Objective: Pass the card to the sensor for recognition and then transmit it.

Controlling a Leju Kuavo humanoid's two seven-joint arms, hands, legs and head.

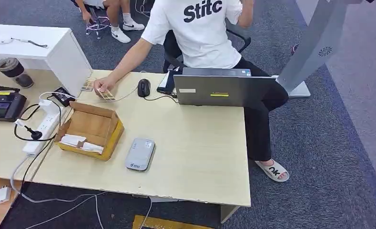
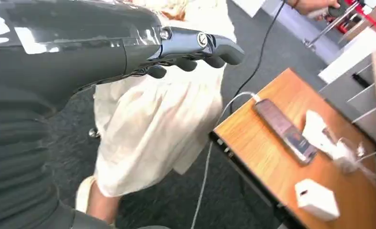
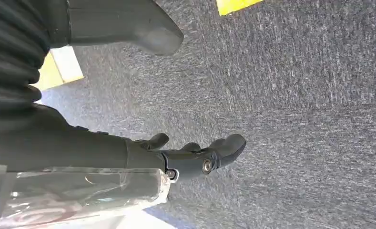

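1. Partly covered by a person's hand (image 1: 100,87) at the desk's (image 1: 195,157) far edge — the card (image 1: 108,96), tan and patterned, print too small to read.
2. Lying nearer — a grey card sensor (image 1: 140,154), just beside an open cardboard box (image 1: 89,130).
3. Left hand (image 2: 190,50): fingers loosely curled, apart, holding nothing.
4. Right hand (image 3: 195,155): above carpet, fingers likewise apart and empty; thumb tip (image 3: 159,38) blurred.

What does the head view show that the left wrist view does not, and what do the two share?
Head view alone: the grey rounded card sensor, the open cardboard box, the grey laptop and a person's hand holding cards on the pale wooden table. Left wrist view alone: the robot's dark left hand, empty, and a phone on charge on a brown desk. Shared: grey carpet.
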